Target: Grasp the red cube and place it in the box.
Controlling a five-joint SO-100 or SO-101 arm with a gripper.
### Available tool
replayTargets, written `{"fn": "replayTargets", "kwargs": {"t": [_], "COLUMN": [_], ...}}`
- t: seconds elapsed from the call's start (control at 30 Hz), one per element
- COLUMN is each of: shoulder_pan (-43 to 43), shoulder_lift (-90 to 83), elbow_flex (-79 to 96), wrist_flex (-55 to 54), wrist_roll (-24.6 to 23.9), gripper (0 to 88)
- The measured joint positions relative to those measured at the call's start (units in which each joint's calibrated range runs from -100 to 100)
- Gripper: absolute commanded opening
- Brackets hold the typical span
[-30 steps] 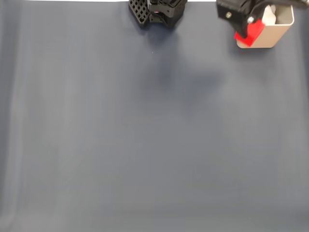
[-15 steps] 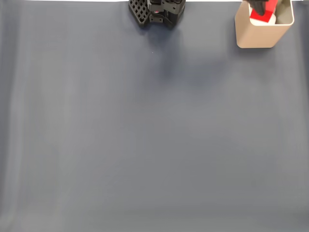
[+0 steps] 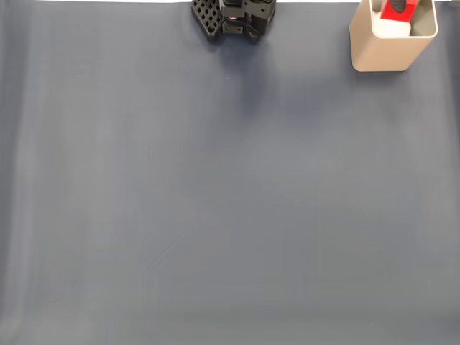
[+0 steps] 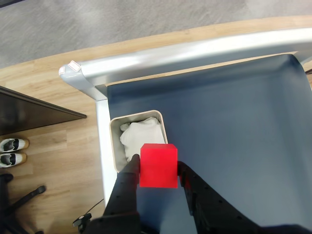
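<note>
In the wrist view the jaws [image 4: 158,171] are clenched on the cube [image 4: 158,165], one black finger [image 4: 127,180] against its left face and the other against its right. The cube hangs above the box [image 4: 115,146], covering the near part of the opening; it does not rest on anything. Inside the box lies a crumpled white cloth [image 4: 139,138]. The box stands in the corner of the dark blue surface [image 4: 234,126], just beside its pale metal rim [image 4: 195,48]. Beyond the rim is a wooden floor [image 4: 44,141] with a pair of shoes [image 4: 12,151] at the left edge.

In the fixed view the box [image 3: 392,50] sits at the top right of the surface [image 3: 215,201], its beige walls upright. The cube [image 3: 397,8] shows as a red patch over the opening at the top edge of the picture, with the white cloth [image 3: 392,29] below it inside. The arm's black base [image 3: 233,18] stands at the top edge, well to the left of the box.
</note>
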Motion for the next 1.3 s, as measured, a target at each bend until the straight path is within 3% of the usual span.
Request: {"fn": "replayTargets", "kwargs": {"t": [0.57,1.3], "shoulder_pan": [-2.56,-8.12], "shoulder_lift": [5.17,5.62], "elbow_flex": [0.0,0.0], "wrist_flex": [-5.28,-6.17], "wrist_roll": [2.0,0.98], "gripper": [0.8,1.1]}}
